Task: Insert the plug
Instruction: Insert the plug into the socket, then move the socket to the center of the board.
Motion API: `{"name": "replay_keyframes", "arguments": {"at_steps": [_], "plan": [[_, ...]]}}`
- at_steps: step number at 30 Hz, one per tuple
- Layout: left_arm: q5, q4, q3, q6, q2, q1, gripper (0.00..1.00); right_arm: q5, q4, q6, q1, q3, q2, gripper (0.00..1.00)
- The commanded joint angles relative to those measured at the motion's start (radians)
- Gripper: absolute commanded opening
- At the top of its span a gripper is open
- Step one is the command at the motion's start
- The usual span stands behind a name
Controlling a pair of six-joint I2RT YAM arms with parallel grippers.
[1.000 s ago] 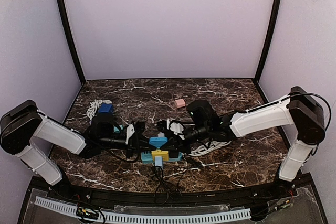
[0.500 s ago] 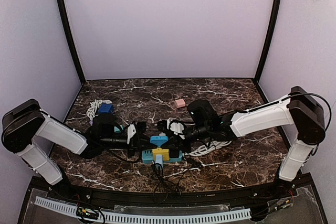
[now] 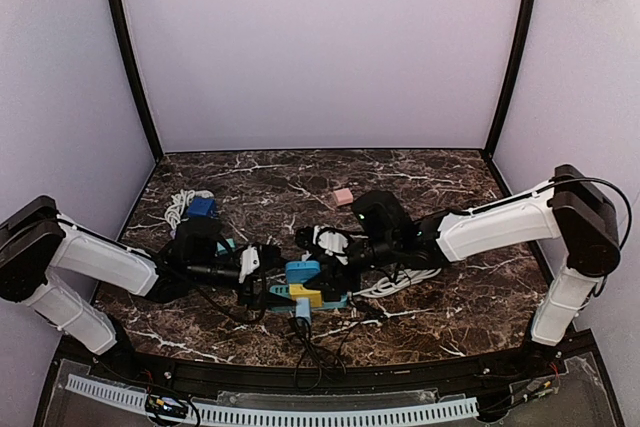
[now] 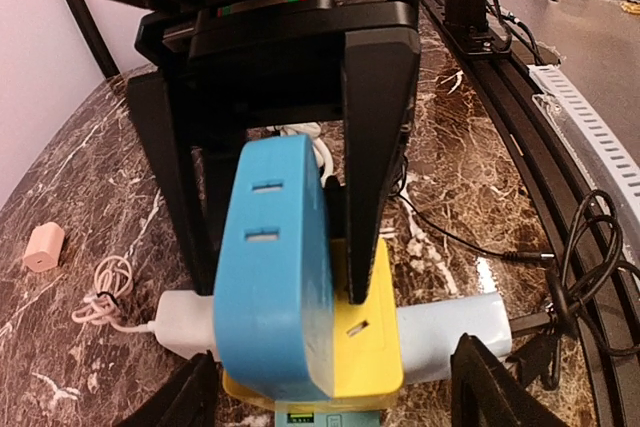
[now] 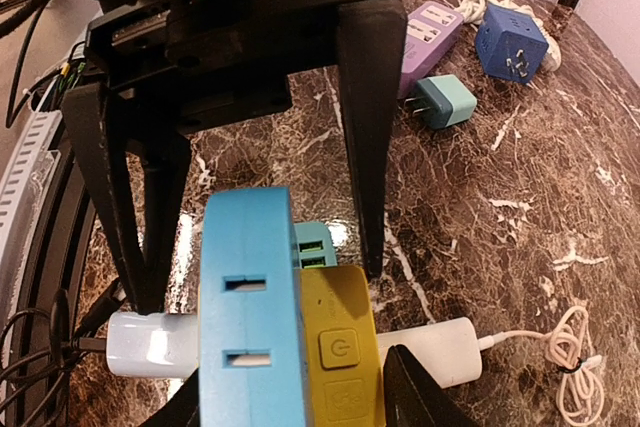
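Observation:
A light-blue plug block (image 3: pixel 302 271) with two slots sits against a yellow block (image 3: pixel 306 294) on the pale power strip (image 3: pixel 335 298). In the left wrist view the blue plug (image 4: pixel 275 267) and the yellow block (image 4: pixel 368 342) lie between my left gripper's (image 4: pixel 335 397) wide-apart fingertips, untouched by them. My right gripper (image 5: pixel 300 402) is closed, its tips against the sides of the yellow block by the blue plug (image 5: pixel 248 317). From above, the left gripper (image 3: pixel 258 274) and the right gripper (image 3: pixel 325 245) face each other across the plug.
A purple power strip (image 5: pixel 432 32), a teal adapter (image 5: pixel 440 102) and a dark-blue cube plug (image 5: pixel 510 47) lie behind the left arm. A pink block (image 3: pixel 343 196) sits further back. White cable (image 3: pixel 395 285) coils under the right arm, and black cords (image 3: pixel 310 342) trail toward the front edge.
The left gripper has gone from shut to open, letting go of the blue plug. The left gripper has drawn back slightly toward the front left.

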Motion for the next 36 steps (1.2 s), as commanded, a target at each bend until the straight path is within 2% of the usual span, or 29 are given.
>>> {"name": "replay_keyframes", "arguments": {"at_steps": [1,4,8,13,15,19,26,30,36], "plan": [[0.012,-0.153,0.001,-0.018,-0.103,-0.001,0.71,0.050,-0.100,0.009,0.013,-0.003,-0.006,0.64],[0.002,-0.214,0.002,0.011,-0.148,0.002,0.72,0.053,-0.099,0.002,0.014,-0.012,-0.040,0.81],[-0.026,-0.306,0.012,0.036,-0.225,0.009,0.73,0.039,-0.096,-0.042,0.014,-0.038,-0.082,0.89],[-0.108,-0.399,0.011,0.022,-0.311,0.026,0.74,-0.036,-0.111,-0.102,-0.002,-0.026,-0.059,0.82],[-0.138,-0.433,0.006,0.001,-0.346,0.033,0.74,-0.042,-0.118,-0.112,-0.012,-0.006,-0.030,0.78],[-0.193,-0.476,-0.026,-0.046,-0.412,0.035,0.74,-0.029,-0.118,-0.138,-0.017,0.024,0.017,0.76],[-0.221,-0.479,-0.073,-0.070,-0.472,0.037,0.74,-0.044,-0.073,-0.133,-0.017,0.035,0.049,0.73],[-0.223,-0.465,-0.086,-0.075,-0.480,0.037,0.74,-0.060,-0.031,-0.115,-0.019,0.023,0.059,0.68],[-0.226,-0.447,-0.099,-0.070,-0.482,0.037,0.74,-0.089,0.008,-0.100,-0.024,0.031,0.088,0.65]]}}
